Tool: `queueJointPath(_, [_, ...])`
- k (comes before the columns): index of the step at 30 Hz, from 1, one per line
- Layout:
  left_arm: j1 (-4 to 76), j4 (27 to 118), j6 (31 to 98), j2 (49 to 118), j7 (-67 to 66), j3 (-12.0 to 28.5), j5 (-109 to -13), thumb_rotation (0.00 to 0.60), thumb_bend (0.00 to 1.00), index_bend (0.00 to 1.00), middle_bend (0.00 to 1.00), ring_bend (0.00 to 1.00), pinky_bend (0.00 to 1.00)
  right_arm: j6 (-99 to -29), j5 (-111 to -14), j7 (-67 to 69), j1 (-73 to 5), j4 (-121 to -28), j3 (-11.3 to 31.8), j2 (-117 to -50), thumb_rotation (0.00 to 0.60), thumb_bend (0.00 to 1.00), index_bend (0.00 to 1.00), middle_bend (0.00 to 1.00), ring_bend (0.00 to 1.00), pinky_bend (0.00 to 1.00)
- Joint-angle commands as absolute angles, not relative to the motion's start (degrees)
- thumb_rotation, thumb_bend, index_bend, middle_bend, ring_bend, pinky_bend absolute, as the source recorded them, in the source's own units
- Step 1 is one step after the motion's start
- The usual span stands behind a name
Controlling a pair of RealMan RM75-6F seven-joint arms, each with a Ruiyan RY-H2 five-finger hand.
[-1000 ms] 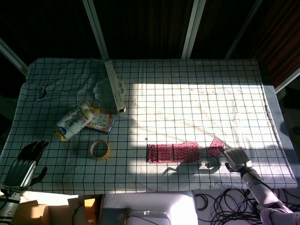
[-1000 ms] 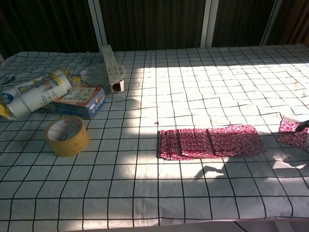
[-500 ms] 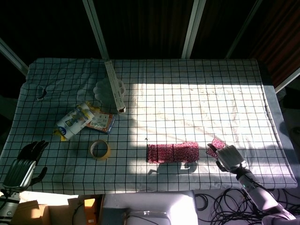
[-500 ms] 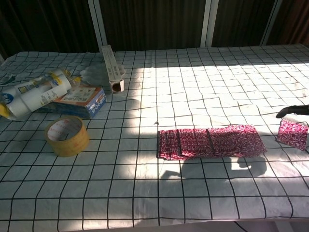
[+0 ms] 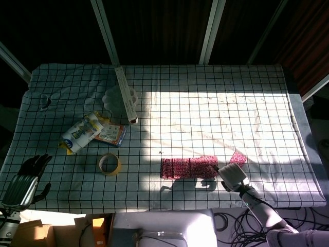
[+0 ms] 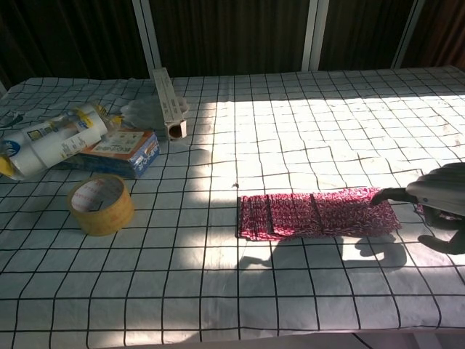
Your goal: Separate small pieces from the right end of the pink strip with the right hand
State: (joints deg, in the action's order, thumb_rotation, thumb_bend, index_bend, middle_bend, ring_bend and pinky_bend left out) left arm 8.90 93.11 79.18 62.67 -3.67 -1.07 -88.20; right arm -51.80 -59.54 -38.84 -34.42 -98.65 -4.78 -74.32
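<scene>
The pink patterned strip (image 5: 187, 167) (image 6: 316, 214) lies flat on the checked cloth, near the front edge. A small separated pink piece (image 5: 237, 157) rests just right of it in the head view; my hand hides it in the chest view. My right hand (image 5: 232, 176) (image 6: 438, 206) is down at the strip's right end, holding nothing. One of its fingertips (image 6: 379, 195) reaches the strip's right edge, with the thumb apart below. My left hand (image 5: 23, 180) stays off the table's front left corner, fingers apart and empty.
A tape roll (image 5: 109, 163) (image 6: 100, 203) sits left of the strip. Further left lie a white bottle (image 5: 79, 134) (image 6: 47, 145) and a flat box (image 5: 114, 135) (image 6: 116, 151). A long white box (image 5: 126, 95) (image 6: 168, 102) lies at the back left. Cables hang below the table's front edge.
My right hand has moved left from beside the separated piece to the strip's right end. The separated piece stays where it lay. The left hand has not moved.
</scene>
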Motion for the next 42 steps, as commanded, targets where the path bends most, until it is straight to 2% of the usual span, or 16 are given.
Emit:
queueJointPath(1, [8.89,93.09,79.19,62.63,-3.53,-1.05,-88.17,0.6,0.4,0.0,0.06,0.04,0.1,-51.41,-58.91,-39.5,-34.86,-98.17,-5.06,-74.86,0.6,0.44,0.13,0.96,0.95,0.92])
queueJointPath(12, [8.81,93.09,79.41,62.56,-3.34,-0.98,-88.19,0.6,0.4,0.0,0.06,0.04,0.1,-52.62,-59.32,-41.21,-34.3,-98.31,-7.43,-74.92,0.6,0.44,0.15,0.96,0.95,0.92])
queueJointPath(24, [8.89,93.04,79.23,62.56,-3.25,-0.83,-87.95,0.6,0.4,0.0,0.06,0.04,0.1,-58.8,-68.6,-41.47,-28.99,-100.05,-13.49,-71.9,0.6,0.44,0.15,0.96,0.95,0.93])
queueJointPath(32, [9.09,93.18,78.71,62.62,-3.53,-0.78,-87.65,0.6,0.4,0.0,0.06,0.04,0.1,-62.65,-77.7,-36.29,-24.27,-97.66,-17.39,-69.54,0.6,0.44,0.16,0.96,0.95,0.93])
queueJointPath(39, [9.26,93.33,78.4,62.74,-3.89,-0.8,-87.6,0.6,0.4,0.0,0.06,0.04,0.1,-66.34,-85.03,-30.6,-21.99,-95.55,-17.12,-68.91,0.6,0.44,0.15,0.96,0.95,0.92])
queueJointPath(42, [9.22,93.32,78.51,62.71,-3.81,-0.77,-87.6,0.6,0.4,0.0,0.06,0.04,0.1,-68.84,-87.61,-27.54,-21.3,-94.95,-16.03,-68.59,0.6,0.44,0.11,0.96,0.91,0.89])
